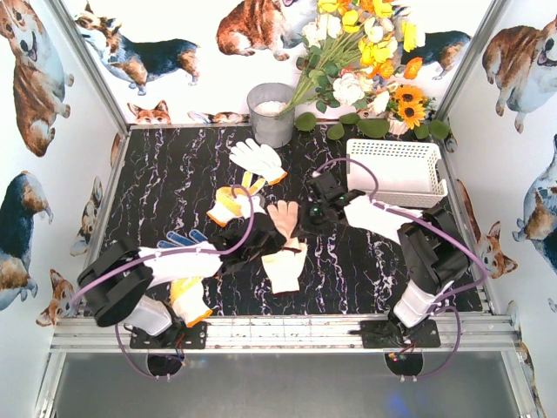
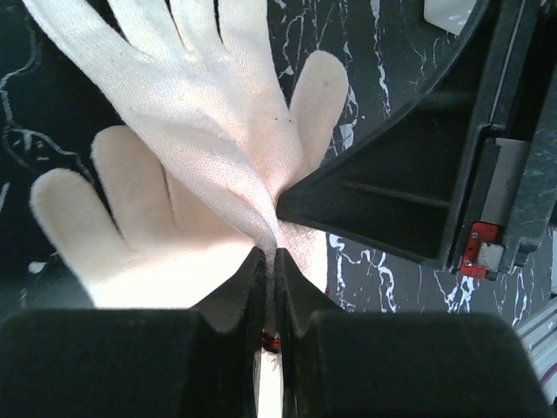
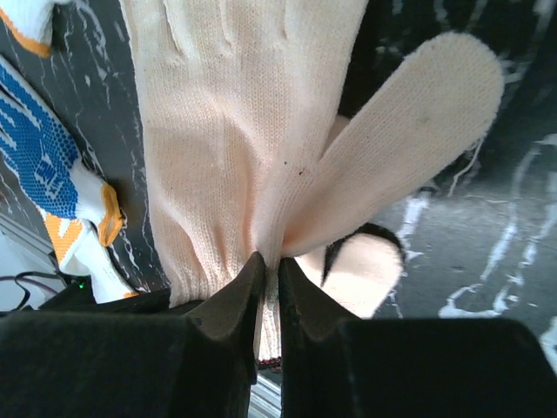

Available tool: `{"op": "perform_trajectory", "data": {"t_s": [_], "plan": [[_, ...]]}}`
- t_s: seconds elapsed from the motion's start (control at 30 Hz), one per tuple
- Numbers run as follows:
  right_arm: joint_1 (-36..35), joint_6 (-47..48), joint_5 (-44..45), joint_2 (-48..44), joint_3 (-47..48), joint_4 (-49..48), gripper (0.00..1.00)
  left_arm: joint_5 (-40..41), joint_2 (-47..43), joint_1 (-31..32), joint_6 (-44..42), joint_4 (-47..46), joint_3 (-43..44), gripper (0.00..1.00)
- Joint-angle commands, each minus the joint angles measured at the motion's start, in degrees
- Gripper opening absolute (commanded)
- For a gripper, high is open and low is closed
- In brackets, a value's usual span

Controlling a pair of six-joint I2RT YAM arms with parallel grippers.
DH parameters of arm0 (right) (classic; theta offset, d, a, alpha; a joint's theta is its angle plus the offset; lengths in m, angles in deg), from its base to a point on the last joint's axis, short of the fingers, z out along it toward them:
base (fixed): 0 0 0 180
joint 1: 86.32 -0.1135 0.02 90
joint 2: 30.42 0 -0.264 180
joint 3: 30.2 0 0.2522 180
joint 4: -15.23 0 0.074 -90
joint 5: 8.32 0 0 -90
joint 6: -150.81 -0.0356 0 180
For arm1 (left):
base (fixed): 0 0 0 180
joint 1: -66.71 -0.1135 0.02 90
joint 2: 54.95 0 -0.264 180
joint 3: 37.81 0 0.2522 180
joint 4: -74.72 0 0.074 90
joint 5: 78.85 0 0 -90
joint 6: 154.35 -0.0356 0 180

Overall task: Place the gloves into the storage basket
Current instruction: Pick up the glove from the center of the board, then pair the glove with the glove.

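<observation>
Beige glove (image 1: 283, 218): outside basket (image 1: 396, 150), just left of it and nearer the arms; pinched from both sides.
Left gripper (image 2: 270, 257): pressed together, pinching beige glove at palm edge; on glove's far side from basket.
Right gripper (image 3: 270, 261): nearly closed, pinching same glove by thumb base; between glove and basket.
Second beige glove (image 1: 285, 266): partly under the first, further from basket, flat.
White glove (image 1: 257, 158): left of basket, orange cuff, flat.
Yellow glove (image 1: 231, 203): further left of basket than white glove.
Blue glove (image 1: 185, 237): well left of basket, part hidden by left arm.
Bucket (image 1: 271, 113): grey, left of basket, toward back wall.
</observation>
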Motion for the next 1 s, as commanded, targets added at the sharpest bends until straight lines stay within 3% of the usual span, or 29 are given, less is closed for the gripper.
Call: {"op": "perform_trajectory", "data": {"t_s": [0.0,0.5,0.97], "plan": [[-2.31,1.23,0.62,1.04,4.57,1.1,0.0,1.62,-5.11,-0.6,0.87,2.18,-2.54,0.0],[-7.68,2.76,6.0,-2.84,6.36,10.39,0.0,-5.46,-13.46,-0.46,4.73,5.45,-8.2,0.0],[-11.82,1.41,8.31,-7.43,2.68,13.04,0.0,-11.32,-19.66,0.78,6.45,10.53,-12.68,0.0]]}}
